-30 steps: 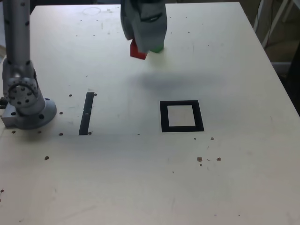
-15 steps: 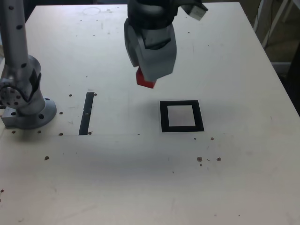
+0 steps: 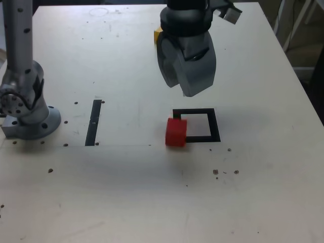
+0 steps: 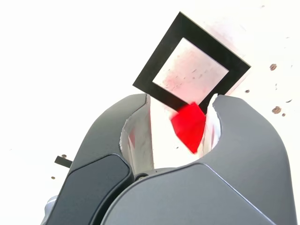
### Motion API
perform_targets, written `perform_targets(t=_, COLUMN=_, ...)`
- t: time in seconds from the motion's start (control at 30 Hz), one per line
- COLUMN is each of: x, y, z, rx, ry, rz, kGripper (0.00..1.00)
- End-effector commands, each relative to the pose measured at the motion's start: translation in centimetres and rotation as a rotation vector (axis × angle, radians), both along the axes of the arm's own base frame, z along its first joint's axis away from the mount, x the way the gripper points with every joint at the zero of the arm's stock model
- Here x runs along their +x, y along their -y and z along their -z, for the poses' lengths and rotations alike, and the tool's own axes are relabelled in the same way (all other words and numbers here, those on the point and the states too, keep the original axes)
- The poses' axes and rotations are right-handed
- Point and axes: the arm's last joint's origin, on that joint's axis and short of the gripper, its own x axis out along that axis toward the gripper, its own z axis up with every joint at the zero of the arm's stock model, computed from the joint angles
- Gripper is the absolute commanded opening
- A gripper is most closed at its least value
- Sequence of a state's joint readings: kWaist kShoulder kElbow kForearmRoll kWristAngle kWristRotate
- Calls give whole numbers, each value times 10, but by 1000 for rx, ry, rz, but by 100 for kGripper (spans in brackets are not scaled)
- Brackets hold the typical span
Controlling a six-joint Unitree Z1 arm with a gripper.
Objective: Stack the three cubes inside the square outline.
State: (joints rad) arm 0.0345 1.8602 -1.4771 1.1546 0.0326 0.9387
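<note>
The red cube (image 3: 176,132) (image 4: 189,127) is free in the air, at the near-left corner of the square outline (image 3: 216,127) (image 4: 161,51) as the exterior view shows it, partly over the tape and slightly askew. My gripper (image 3: 186,91) (image 4: 182,96) hangs above the outline's far edge, its jaws apart with nothing between them; through that gap the wrist view shows the red cube below. A sliver of the yellow cube (image 3: 158,35) peeks out behind the gripper at the far side. The green cube is hidden.
The arm's grey base (image 3: 28,119) stands at the exterior view's left. A straight black tape strip (image 3: 93,122) lies between the base and the outline. Small dark specks (image 3: 225,172) dot the near table. The table's right edge is near a dark floor.
The gripper carried the red cube from the far side toward the outline, moving right and nearer. The cube has left the jaws and is now in the air at the outline's corner.
</note>
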Motion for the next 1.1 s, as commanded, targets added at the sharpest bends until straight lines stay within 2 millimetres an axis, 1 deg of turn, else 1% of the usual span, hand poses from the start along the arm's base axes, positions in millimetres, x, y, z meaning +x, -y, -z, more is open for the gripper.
perform_targets(t=0.0, x=4, y=0, z=3, rx=-1, ry=0, rz=-2, kGripper=44)
perform_targets(t=0.1, x=6, y=0, z=4, rx=-1, ry=2, rz=-2, kGripper=44)
perform_targets(t=0.2, x=4, y=1, z=0, rx=8, ry=18, rz=1, kGripper=50)
perform_targets(t=0.27, x=0, y=2, z=-5, rx=27, ry=28, rz=2, kGripper=57)
perform_targets(t=0.33, x=-5, y=6, z=-10, rx=74, ry=22, rz=-5, kGripper=69)
perform_targets(t=0.47, x=-11, y=13, z=-19, rx=151, ry=-5, rz=-45, kGripper=89)
perform_targets(t=0.57, x=-13, y=15, z=-27, rx=136, ry=-21, rz=-65, kGripper=97)
perform_targets(t=0.63, x=-14, y=17, z=-32, rx=104, ry=-30, rz=-67, kGripper=99)
perform_targets(t=0.73, x=-17, y=21, z=-34, rx=73, ry=-39, rz=-85, kGripper=99)
perform_targets(t=0.87, x=-23, y=25, z=-35, rx=39, ry=-51, rz=-162, kGripper=99)
perform_targets(t=0.97, x=-33, y=30, z=-38, rx=20, ry=-44, rz=-249, kGripper=100)
perform_targets(t=1.07, x=-49, y=37, z=-44, rx=7, ry=-19, rz=-363, kGripper=100)
